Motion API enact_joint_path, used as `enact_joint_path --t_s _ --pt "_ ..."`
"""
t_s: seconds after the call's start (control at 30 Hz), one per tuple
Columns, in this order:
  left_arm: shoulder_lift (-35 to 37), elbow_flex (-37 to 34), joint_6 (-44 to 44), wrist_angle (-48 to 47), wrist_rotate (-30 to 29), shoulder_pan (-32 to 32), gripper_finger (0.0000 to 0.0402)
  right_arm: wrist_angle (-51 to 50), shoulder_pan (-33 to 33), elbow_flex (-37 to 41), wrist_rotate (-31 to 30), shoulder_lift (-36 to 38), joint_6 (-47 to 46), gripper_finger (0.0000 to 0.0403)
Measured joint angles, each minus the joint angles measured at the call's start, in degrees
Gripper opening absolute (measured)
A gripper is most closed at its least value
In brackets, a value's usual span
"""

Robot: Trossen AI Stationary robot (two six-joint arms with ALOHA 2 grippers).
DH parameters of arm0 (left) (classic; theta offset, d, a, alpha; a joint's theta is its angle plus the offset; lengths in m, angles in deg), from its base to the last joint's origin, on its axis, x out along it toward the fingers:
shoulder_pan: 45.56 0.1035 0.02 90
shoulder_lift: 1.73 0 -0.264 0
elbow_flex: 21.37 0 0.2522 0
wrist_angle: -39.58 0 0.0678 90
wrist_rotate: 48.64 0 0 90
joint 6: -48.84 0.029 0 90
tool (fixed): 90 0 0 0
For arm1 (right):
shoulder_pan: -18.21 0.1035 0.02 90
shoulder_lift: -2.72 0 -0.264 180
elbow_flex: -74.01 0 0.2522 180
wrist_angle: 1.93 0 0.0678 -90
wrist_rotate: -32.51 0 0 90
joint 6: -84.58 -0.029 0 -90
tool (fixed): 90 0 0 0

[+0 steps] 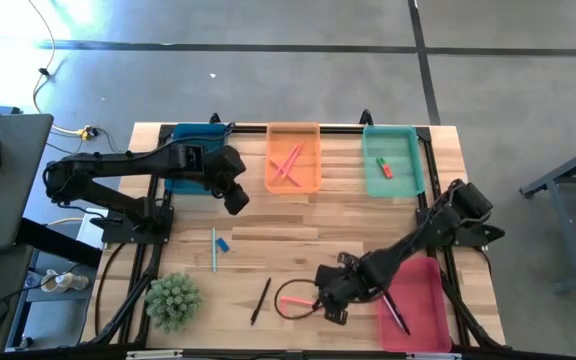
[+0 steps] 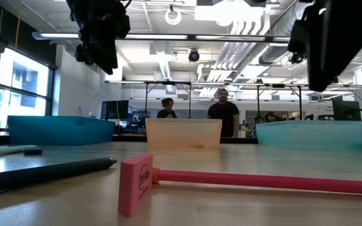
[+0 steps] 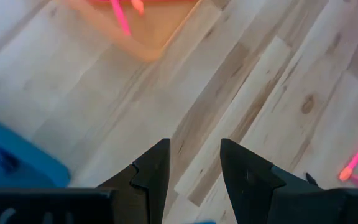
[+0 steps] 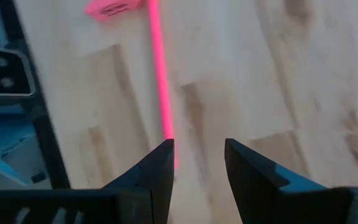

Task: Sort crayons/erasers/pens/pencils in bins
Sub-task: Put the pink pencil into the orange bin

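**benchwatcher:** While we're looking straight down, the right gripper (image 1: 334, 305) hangs low near the front edge of the bench (image 1: 298, 225), just beside the pink stick (image 1: 296, 300). From its wrist we see the fingers (image 4: 157, 171) apart with nothing between them, and the stick running across the wood ahead with a pink eraser (image 4: 112, 9) touching its far end. The level view shows that same block (image 2: 136, 183) standing on edge against the stick.

**trayguy:** Agreed. The left gripper (image 1: 236, 198) is up by the back-left, just off the dark blue bin (image 1: 180, 183), also spread and empty, hovering over bare wood.

**benchwatcher:** For the bins: blue, orange (image 1: 294, 158) and teal (image 1: 392, 160) sit in a row along the back edge, and the red-pink one (image 1: 418, 305) is at the front-right corner, partly under the right arm. We see pink sticks in the orange one, a green and a red-orange eraser (image 1: 382, 166) in the teal one, and a dark pen (image 1: 396, 312) in the red-pink one.

**trayguy:** Loose stuff on the bench: a black pen (image 1: 260, 300) near the front edge left of the pink stick, a light blue stick (image 1: 214, 249) with a small blue eraser (image 1: 224, 244) just beside it further left, and a spiky green plant thing (image 1: 173, 300) at the front-left corner
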Motion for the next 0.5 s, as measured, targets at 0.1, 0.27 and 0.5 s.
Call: enact_joint_path --t_s 0.1,0.27,0.5 --pt "-0.5 0.0 -2.8 -1.9 0.0 -0.3 0.0129 2.6 1.9 0.0 -1.7 -0.9 0.4 0.0135" --pt "-0.5 0.0 -4.5 -4.6 -1.3 -2.4 0.0129 5.7 3.6 0.0 -2.8 -3.5 1.0 0.0134" --pt "-0.5 0.0 -6.0 -6.4 -3.1 -5.8 0.0129 7.7 4.4 0.0 -2.5 -6.9 1.9 0.0134"
